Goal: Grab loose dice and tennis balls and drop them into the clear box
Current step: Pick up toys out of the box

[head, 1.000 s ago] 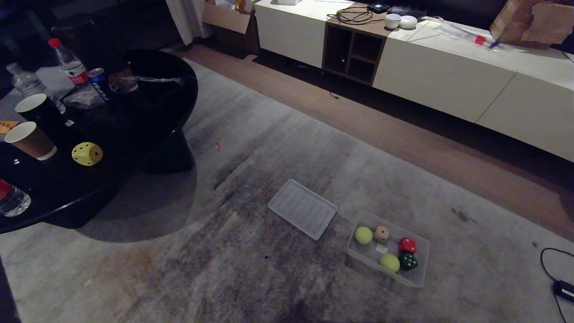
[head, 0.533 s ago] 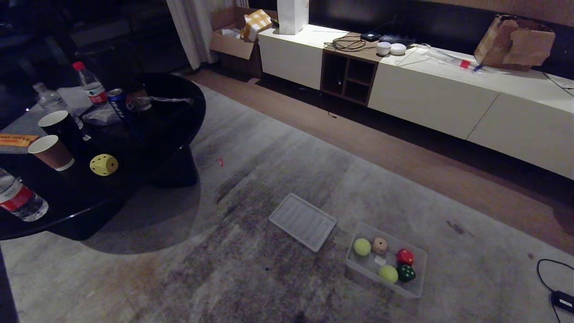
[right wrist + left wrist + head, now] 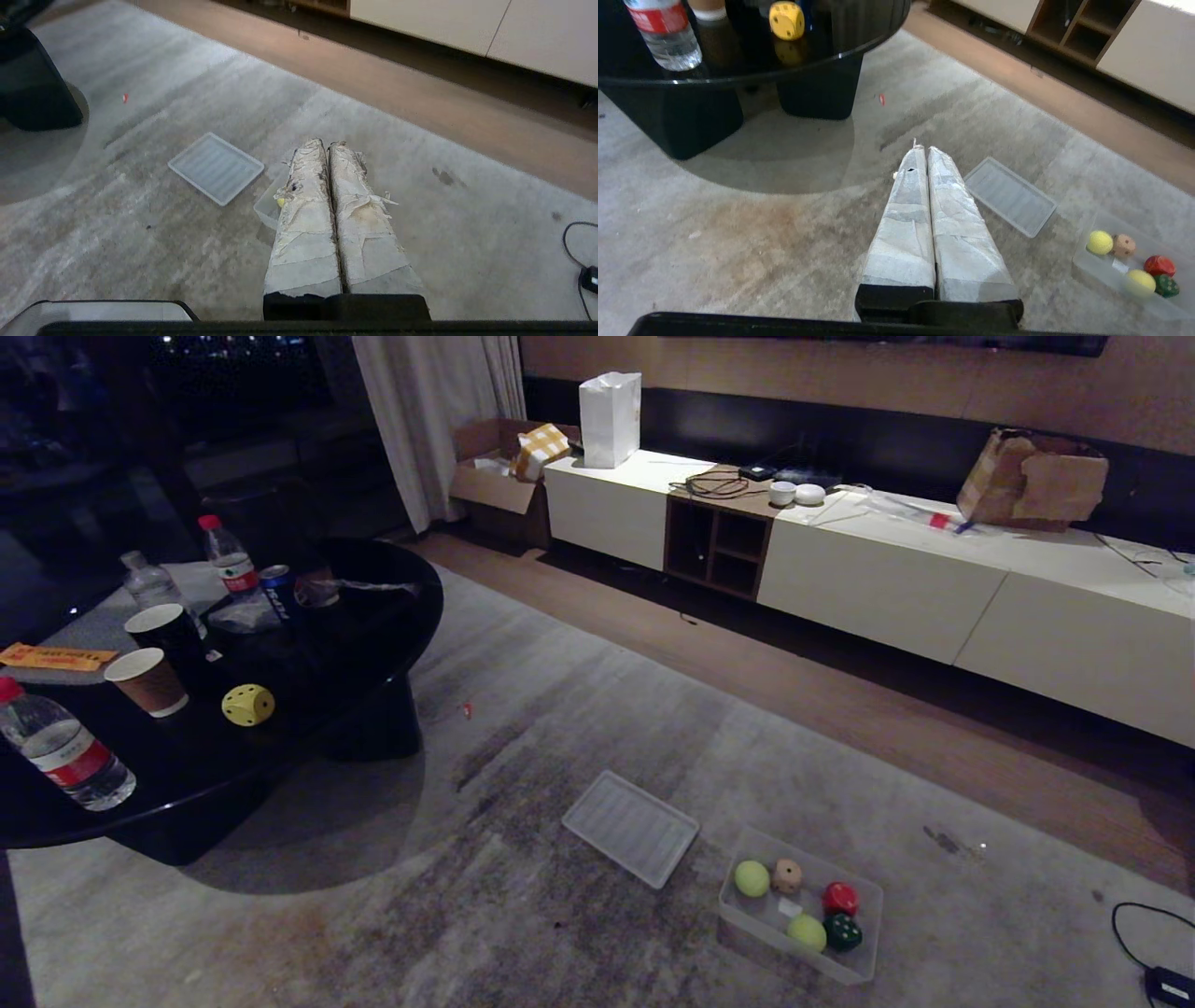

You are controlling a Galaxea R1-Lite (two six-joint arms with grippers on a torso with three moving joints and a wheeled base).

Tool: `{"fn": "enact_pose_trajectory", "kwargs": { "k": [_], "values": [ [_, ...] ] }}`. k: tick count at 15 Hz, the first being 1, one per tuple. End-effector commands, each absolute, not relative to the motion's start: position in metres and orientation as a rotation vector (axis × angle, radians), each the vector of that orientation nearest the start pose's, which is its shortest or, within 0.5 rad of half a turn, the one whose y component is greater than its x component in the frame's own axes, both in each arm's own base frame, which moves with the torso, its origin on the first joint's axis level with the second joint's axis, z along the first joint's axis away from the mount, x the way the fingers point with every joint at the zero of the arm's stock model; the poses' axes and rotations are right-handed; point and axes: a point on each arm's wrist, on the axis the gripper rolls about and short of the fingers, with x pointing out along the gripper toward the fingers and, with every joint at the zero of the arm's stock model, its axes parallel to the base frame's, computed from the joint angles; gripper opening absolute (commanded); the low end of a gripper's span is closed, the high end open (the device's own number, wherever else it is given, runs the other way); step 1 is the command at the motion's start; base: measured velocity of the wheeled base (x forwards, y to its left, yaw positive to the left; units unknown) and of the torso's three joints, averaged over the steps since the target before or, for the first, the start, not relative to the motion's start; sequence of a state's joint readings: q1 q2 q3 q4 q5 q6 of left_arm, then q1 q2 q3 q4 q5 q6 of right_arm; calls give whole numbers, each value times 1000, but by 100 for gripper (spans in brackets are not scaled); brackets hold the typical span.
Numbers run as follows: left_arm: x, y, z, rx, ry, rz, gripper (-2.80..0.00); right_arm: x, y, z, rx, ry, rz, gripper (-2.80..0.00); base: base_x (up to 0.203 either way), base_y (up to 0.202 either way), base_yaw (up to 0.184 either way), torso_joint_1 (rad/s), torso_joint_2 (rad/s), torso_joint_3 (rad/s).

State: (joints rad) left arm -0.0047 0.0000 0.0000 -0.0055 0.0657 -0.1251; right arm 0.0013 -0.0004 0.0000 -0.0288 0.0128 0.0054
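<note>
Left end effector (image 3: pixel 923 150): fingers pressed together, holding nothing, hanging over the rug and pointing out toward the black tabletop.
Right end effector (image 3: pixel 325 143): also shut and empty, hanging over the rug, its tips well short of the clear box.
Yellow die (image 3: pixel 248 705): the one loose piece in sight, well ahead of the left end effector and off to its outer side, up on the black tabletop (image 3: pixel 392 607), near the brown paper cup (image 3: pixel 147 681).
Clear box (image 3: pixel 869 959): on the rug (image 3: pixel 523 709), to the inner side of the left end effector; it holds two tennis balls (image 3: pixel 752 878), a beige die (image 3: pixel 786 875), a red die (image 3: pixel 839 898) and a green die (image 3: pixel 843 931).
Box axis: long side runs diagonally across the rug, open side up; the lid (image 3: pixel 631 827) lies flat just beside it, on the tabletop's side.
Step in hand: likely closing in on the yellow die.
Doing it well: open the left fingers wide before reaching, come down from above over two flat faces, and steer clear of the cup and the water bottle (image 3: pixel 62 750).
Risk: a rounded cube may roll if nudged.
</note>
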Motion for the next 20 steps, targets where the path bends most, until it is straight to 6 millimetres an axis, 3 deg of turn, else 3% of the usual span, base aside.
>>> {"fn": "enact_pose_trajectory", "kwargs": {
  "k": [1,12,20],
  "values": [
    [-23,2,76,-126,-7,61,-280,-22,0,76,4,-18,14,-280,0,0,0,2,-2,202],
    [-23,2,76,-117,-5,60,-280,-22,0,76,6,-20,14,-280,0,0,0,1,2,97],
    [-23,2,76,-117,-5,61,-280,-22,0,76,8,-19,14,-280,-2,-7,149,3,2,4]
  ]
}}
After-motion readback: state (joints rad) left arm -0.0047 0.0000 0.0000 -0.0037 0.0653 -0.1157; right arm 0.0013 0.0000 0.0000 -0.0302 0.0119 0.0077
